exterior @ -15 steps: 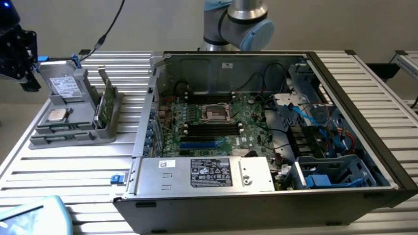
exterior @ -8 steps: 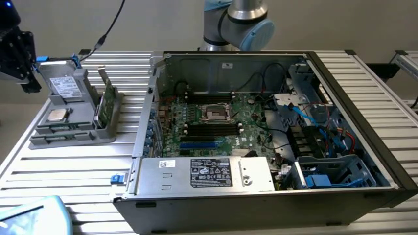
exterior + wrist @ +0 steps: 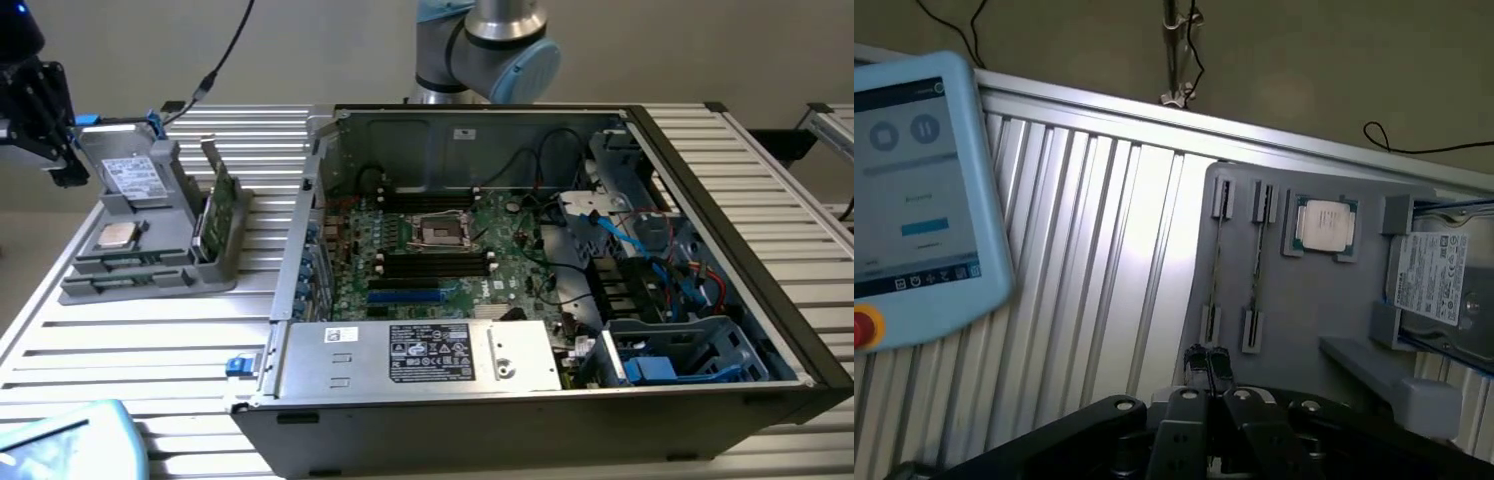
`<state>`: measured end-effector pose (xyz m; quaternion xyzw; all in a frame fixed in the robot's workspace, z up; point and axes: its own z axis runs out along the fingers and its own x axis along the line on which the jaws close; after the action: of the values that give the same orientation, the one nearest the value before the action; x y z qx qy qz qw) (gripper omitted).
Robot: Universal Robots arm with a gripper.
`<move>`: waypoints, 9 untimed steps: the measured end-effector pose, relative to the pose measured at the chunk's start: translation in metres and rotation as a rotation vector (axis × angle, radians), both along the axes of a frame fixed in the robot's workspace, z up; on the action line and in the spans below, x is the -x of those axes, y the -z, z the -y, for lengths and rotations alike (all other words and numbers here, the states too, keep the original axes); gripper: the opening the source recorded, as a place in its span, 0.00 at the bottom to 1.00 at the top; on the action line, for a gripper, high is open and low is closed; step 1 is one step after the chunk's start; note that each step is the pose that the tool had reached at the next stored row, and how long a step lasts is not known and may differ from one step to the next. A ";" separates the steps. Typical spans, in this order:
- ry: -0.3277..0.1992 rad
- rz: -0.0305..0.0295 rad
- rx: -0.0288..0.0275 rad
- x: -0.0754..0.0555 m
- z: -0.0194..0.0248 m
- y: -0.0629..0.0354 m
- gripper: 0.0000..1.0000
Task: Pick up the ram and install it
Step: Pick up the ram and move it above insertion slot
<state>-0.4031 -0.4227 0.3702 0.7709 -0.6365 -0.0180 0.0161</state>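
Gripper (image 3: 1206,362) (jaws closed) over grey tray (image 3: 1309,315)

The holder (image 3: 214,278) sits on the table (image 3: 134,345) just beside the case (image 3: 534,432).

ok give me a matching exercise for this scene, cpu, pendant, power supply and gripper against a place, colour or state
1 cpu
2 pendant
3 power supply
4 gripper

a shut
b light blue
c in the pc case
d in the grey tray

Pairs: 1-d, 2-b, 3-c, 4-a
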 end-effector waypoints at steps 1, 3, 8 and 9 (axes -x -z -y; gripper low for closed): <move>0.000 -0.0005 -0.0002 0.000 0.0000 0.0000 0.11; 0.000 -0.0019 0.0000 0.000 0.0000 0.0000 0.11; 0.000 -0.0020 0.0000 0.000 0.0000 0.0000 0.11; 0.000 -0.0020 -0.0001 0.000 0.0001 0.0000 0.11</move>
<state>-0.4031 -0.4227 0.3702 0.7709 -0.6364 -0.0188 0.0167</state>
